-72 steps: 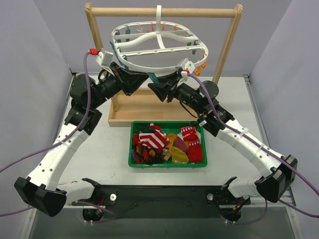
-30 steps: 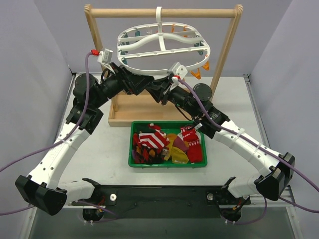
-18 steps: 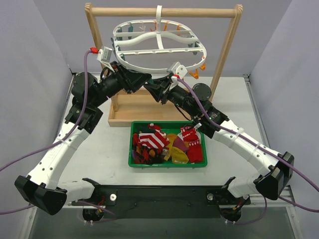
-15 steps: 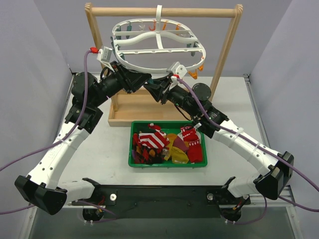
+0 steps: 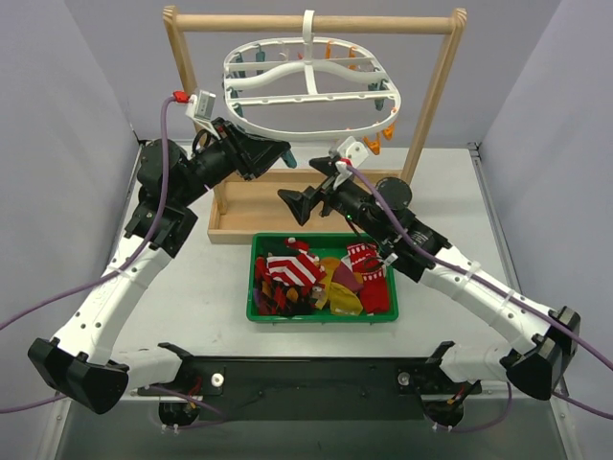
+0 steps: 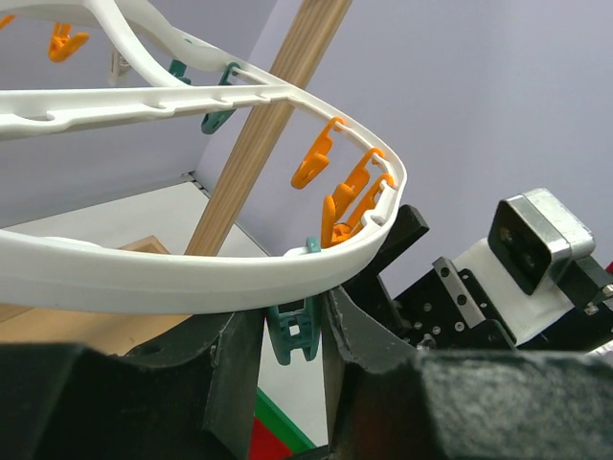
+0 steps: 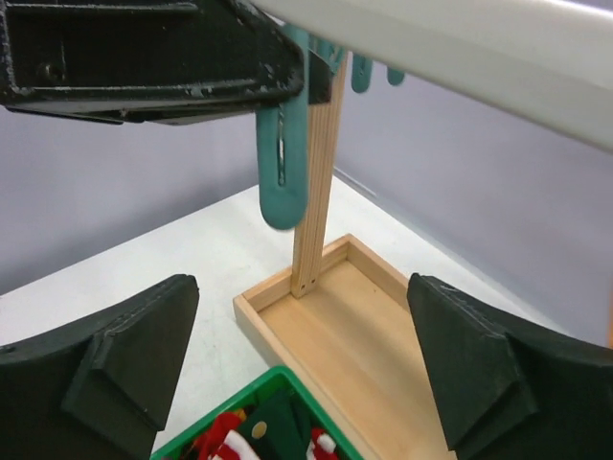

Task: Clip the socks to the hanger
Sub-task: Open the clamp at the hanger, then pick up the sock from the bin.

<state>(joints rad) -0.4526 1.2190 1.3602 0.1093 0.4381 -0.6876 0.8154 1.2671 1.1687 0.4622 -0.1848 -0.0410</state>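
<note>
The white oval hanger (image 5: 311, 96) hangs by its hook from the wooden bar. My left gripper (image 5: 281, 149) reaches up under its front rim (image 6: 192, 287) and is shut on a teal clip (image 6: 295, 324) dangling there; both fingers (image 6: 350, 345) press its sides. That teal clip (image 7: 283, 163) also shows in the right wrist view, hanging from the left gripper's black jaws. My right gripper (image 5: 299, 203) hangs lower, open and empty (image 7: 302, 374), above the wooden base. The socks (image 5: 316, 278) lie heaped in the green bin: a red-white striped one (image 5: 292, 268), a yellow one (image 5: 340, 287) and red ones.
The wooden rack's bar (image 5: 311, 21) and two posts stand on a shallow wooden base tray (image 7: 364, 326) behind the green bin (image 5: 321, 317). Orange clips (image 6: 345, 192) and more teal ones hang round the hanger's rim. Grey walls close both sides.
The right gripper has let go of the teal clip, opened wide and dropped down towards the bin. The left gripper has closed on the teal clip. The hanger has swung slightly to the right.
</note>
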